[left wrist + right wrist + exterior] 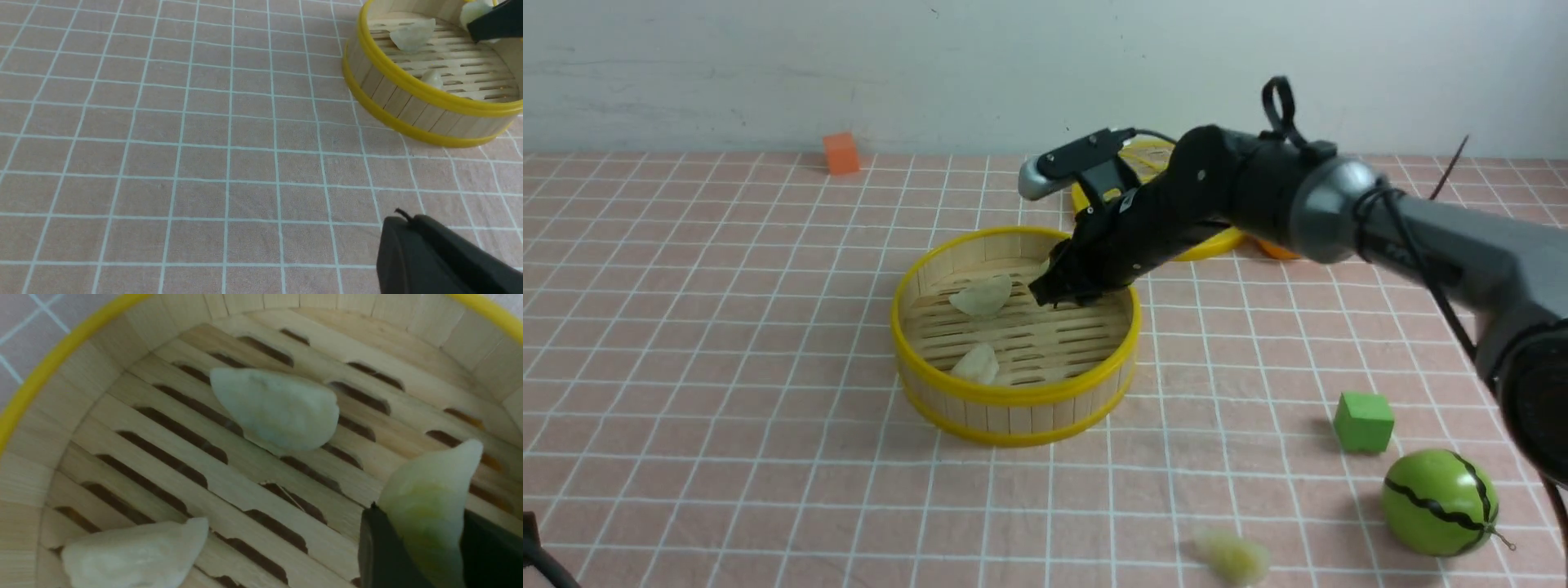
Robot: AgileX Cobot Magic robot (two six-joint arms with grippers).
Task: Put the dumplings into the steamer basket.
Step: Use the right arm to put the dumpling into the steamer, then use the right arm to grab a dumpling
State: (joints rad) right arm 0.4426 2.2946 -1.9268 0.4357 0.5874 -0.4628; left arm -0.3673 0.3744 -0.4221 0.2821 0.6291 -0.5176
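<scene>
The steamer basket stands mid-table with two pale dumplings lying on its slatted floor. My right gripper hangs inside the basket near its far right wall. In the right wrist view this gripper is shut on a greenish dumpling just above the slats, with the other two dumplings ahead of it. Another dumpling lies on the cloth near the front edge. The left gripper is shut and empty, high over the cloth left of the basket.
The flat yellow-rimmed lid lies behind the right arm. An orange cube sits at the back left. A green cube and a toy watermelon stand at the front right, close to the loose dumpling.
</scene>
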